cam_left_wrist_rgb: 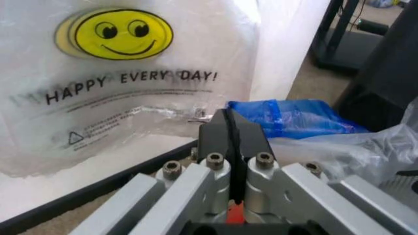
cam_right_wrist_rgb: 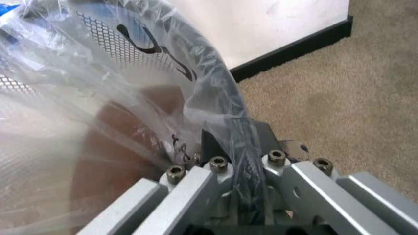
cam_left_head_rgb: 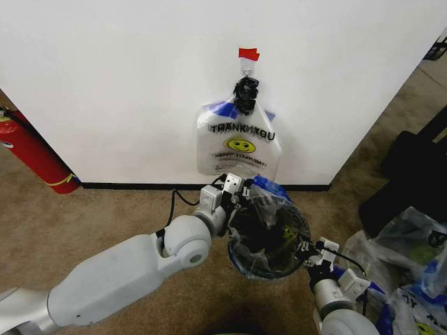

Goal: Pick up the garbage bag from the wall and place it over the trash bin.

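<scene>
Head view: high, facing forward and down at the wall [cam_left_head_rgb: 105, 84] and trash bin [cam_left_head_rgb: 269, 241]. Left wrist view: close, over shut fingers toward the wall's hanging bag [cam_left_wrist_rgb: 111, 83]. Right wrist view: very close at the bin's rim; shares bin and baseboard.

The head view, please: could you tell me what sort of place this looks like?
Probably an indoor room set up for robot trials, perhaps an office or lab: brown carpet, a plain white wall with a hook and red tape, and a red cylinder resembling a fire extinguisher leaning there.
</scene>
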Tool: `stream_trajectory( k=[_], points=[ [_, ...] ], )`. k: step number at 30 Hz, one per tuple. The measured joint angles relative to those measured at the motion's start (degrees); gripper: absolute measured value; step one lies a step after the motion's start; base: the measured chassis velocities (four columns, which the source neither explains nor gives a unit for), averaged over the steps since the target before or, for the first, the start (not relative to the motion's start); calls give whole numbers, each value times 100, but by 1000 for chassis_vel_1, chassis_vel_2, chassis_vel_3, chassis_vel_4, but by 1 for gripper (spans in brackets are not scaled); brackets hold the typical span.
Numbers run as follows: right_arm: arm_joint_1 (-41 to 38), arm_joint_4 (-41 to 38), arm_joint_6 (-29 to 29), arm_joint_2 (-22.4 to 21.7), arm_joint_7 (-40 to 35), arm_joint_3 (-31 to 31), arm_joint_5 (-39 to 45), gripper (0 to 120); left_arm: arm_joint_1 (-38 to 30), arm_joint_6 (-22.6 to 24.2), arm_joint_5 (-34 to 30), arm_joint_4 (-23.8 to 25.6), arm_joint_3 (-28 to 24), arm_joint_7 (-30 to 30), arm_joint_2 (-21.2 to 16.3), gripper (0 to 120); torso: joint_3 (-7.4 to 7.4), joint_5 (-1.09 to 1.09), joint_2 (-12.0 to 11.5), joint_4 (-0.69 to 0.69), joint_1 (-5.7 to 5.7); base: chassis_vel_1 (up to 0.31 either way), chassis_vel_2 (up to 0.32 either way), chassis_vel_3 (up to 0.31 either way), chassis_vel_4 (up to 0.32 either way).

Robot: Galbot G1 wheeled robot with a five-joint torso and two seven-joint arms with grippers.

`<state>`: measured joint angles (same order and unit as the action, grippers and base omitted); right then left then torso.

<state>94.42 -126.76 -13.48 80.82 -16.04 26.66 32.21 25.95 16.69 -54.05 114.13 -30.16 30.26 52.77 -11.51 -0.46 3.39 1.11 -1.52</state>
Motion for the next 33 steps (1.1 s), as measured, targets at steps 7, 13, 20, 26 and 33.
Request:
stream_trajectory(
  k=[7, 13, 20, 26, 33],
  points=[
    [-46, 30, -14, 3, 0, -17, -4, 0, 10, 234, 36, 301, 13, -3, -163, 13, 0, 0, 0, -1, 0, 0, 0, 0, 0],
    [-41, 26, -20, 7, 4, -27, -7, 0, 22, 270, 103, 305, 0, -39, -167, 31, 0, 0, 0, -1, 0, 0, 0, 0, 0],
    [13, -22, -20, 11, 28, -23, 2, 0, 29, 240, 456, 48, -31, -79, -92, 59, 0, 0, 0, 0, 0, 0, 0, 0, 0],
    [-10, -43, -27, 10, 32, -46, 24, 0, 54, 170, 434, -108, -28, 22, -103, 51, 0, 0, 0, -1, 0, 0, 0, 0, 0],
    [-10, -24, -32, -15, 25, -30, 42, 0, -12, 127, 227, -187, -36, 2, -59, 25, 0, 1, 0, 0, 0, 0, 0, 0, 0]
  ],
)
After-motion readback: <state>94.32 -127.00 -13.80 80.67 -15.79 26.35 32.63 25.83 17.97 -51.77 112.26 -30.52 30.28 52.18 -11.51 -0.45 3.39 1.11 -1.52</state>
